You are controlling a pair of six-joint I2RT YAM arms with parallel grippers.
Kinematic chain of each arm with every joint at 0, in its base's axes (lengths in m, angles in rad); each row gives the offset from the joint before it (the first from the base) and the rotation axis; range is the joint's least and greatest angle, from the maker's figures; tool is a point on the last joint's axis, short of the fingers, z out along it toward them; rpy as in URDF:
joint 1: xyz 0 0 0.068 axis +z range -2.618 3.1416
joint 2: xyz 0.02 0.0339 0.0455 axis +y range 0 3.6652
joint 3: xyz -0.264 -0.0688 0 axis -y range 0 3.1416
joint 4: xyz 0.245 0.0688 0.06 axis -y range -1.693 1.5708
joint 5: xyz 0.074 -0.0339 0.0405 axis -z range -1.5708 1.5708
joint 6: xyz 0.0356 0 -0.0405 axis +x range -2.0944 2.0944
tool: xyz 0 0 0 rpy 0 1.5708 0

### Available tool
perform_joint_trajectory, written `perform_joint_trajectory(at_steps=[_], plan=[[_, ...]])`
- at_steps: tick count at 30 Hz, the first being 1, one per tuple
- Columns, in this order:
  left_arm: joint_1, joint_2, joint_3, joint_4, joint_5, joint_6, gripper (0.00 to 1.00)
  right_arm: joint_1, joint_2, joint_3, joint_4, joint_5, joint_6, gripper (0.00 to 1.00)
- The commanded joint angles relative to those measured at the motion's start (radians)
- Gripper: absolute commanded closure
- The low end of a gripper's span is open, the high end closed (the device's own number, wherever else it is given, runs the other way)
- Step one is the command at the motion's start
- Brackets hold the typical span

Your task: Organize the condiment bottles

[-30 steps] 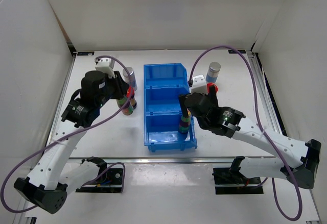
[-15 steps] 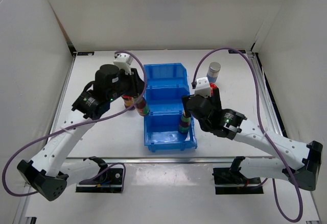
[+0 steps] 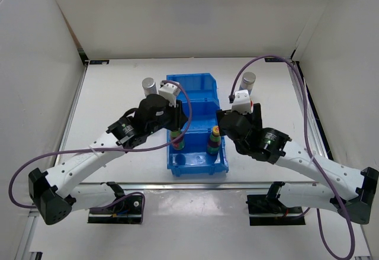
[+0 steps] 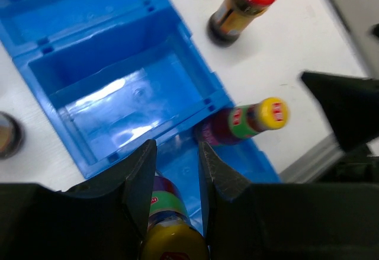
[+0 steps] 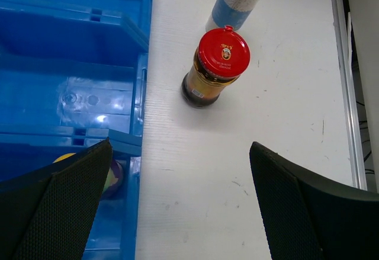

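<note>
- Left pincer (image 4: 176, 153) is gripping a yellow-capped bottle (image 4: 169, 236) over the blue bin (image 4: 124, 106)'s near compartment, beside the second yellow-capped bottle (image 4: 243, 122).
- Right pincer (image 5: 180, 153) is gaping wide near the red-capped bottle (image 5: 216, 64) on the bench (image 5: 266, 94).

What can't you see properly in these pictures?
- Top view: right arm covers nearly all of the red-capped bottle.
- Left wrist view: jaws and bottom edge hide most of the held yellow-capped bottle.
- Left wrist view: left edge cuts off a dark round thing; kind unclear.
</note>
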Motion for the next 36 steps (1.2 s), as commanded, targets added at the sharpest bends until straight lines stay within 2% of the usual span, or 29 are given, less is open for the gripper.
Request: perform_joint_trajectory(at_steps=[1, 7, 16, 19, 23, 25, 26, 27, 36], plan=[[-0.01, -0.032, -0.031, 0.128, -0.083, 0.0, 0.89, -0.001, -0.033, -0.005, -0.008, 0.058, 0.024, 0.0], [-0.02, -0.021, -0.122, 0.203, -0.118, 0.01, 0.89, -0.001, -0.042, -0.014, -0.017, 0.067, 0.034, 0.0], [-0.039, 0.023, -0.166, 0.245, -0.127, -0.009, 0.89, -0.001, -0.06, -0.014, -0.044, 0.085, 0.043, 0.0], [-0.049, 0.023, -0.177, 0.245, -0.149, -0.018, 0.83, -0.001, -0.06, -0.014, -0.054, 0.095, 0.052, 0.0], [-0.049, 0.014, -0.177, 0.245, -0.158, -0.018, 0.71, -0.001, -0.06, -0.014, -0.063, 0.104, 0.063, 0.0], [-0.049, 0.014, -0.177, 0.245, -0.158, -0.007, 0.52, -0.001, -0.06, -0.014, -0.063, 0.113, 0.063, 0.0], [-0.049, 0.014, -0.177, 0.245, -0.158, -0.007, 0.34, -0.001, -0.06, -0.014, -0.072, 0.113, 0.063, 0.0], [-0.049, 0.014, -0.177, 0.245, -0.167, -0.007, 0.0, -0.001, -0.06, -0.003, -0.072, 0.122, 0.063, 0.0], [-0.049, -0.01, -0.036, 0.147, -0.212, 0.066, 0.0, -0.021, -0.06, 0.063, -0.121, 0.142, 0.052, 0.0]])
